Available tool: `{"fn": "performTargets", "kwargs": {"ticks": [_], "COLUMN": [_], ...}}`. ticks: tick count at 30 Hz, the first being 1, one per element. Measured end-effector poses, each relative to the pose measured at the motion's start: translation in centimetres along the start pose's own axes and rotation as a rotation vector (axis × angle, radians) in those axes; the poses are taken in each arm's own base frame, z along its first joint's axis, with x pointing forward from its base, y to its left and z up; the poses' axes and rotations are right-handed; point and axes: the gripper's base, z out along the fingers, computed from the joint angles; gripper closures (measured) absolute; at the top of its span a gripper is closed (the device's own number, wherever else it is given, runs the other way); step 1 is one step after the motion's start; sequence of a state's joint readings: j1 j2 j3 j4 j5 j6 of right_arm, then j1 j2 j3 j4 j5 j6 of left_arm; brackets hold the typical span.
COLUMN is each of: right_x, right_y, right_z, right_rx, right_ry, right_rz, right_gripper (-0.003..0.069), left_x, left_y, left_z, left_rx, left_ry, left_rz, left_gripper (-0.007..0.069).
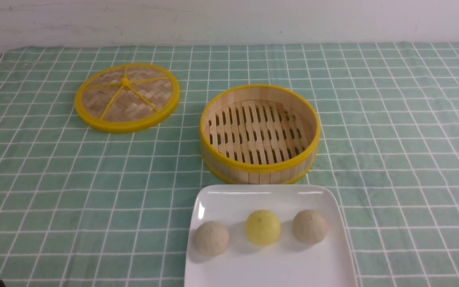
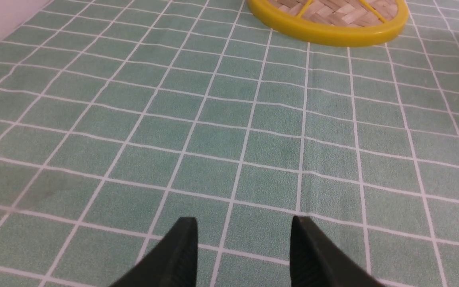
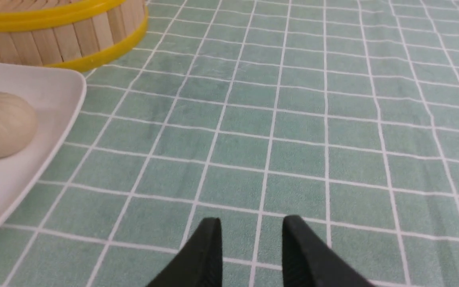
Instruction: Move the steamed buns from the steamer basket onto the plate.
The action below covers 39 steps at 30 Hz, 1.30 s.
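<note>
Three steamed buns lie in a row on the white plate (image 1: 269, 267) at the front centre: a beige one (image 1: 211, 238), a yellow one (image 1: 263, 227) and a beige one (image 1: 310, 227). The steamer basket (image 1: 259, 134) stands just behind the plate with nothing in it. The right wrist view shows the plate's corner (image 3: 22, 175), one beige bun (image 3: 2, 124) and the basket's wall (image 3: 54, 40). My left gripper (image 2: 243, 223) is open and empty over bare cloth. My right gripper (image 3: 251, 223) is open and empty over cloth beside the plate. Neither gripper shows in the front view.
The flat woven lid (image 1: 126, 97) with yellow rim and spokes lies at the back left; its edge shows in the left wrist view (image 2: 329, 20). A green checked cloth (image 1: 393, 139) covers the table. A white wall runs along the back.
</note>
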<state>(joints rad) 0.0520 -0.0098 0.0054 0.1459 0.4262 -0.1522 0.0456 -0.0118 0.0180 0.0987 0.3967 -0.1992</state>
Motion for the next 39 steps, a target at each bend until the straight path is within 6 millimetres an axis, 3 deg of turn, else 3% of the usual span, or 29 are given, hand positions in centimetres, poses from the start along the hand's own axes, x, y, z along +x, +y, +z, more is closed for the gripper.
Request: {"fn": "performTargets", "kwargs": {"ticks": [16, 30, 39], "right_x": [0.0, 0.0, -0.1], "right_y": [-1.1, -1.2, -0.6], "right_z": [0.0, 0.0, 0.0], "right_rx": [0.202, 0.209, 0.093], "right_ry": [-0.022, -0.029, -0.022], "right_rz": [0.120, 0.192, 0.124], "right_gripper": [0.0419, 0.0419, 0.0419], "left_x": [0.0, 0.0, 0.0], "left_y": [0.0, 0.0, 0.0], "left_z": [0.0, 0.0, 0.0], "left_rx": [0.000, 0.000, 0.000], "left_ry": [0.000, 0.000, 0.000], "left_rz": [-0.001, -0.001, -0.001], "left_gripper": [0.0279, 0.0279, 0.0279]}}
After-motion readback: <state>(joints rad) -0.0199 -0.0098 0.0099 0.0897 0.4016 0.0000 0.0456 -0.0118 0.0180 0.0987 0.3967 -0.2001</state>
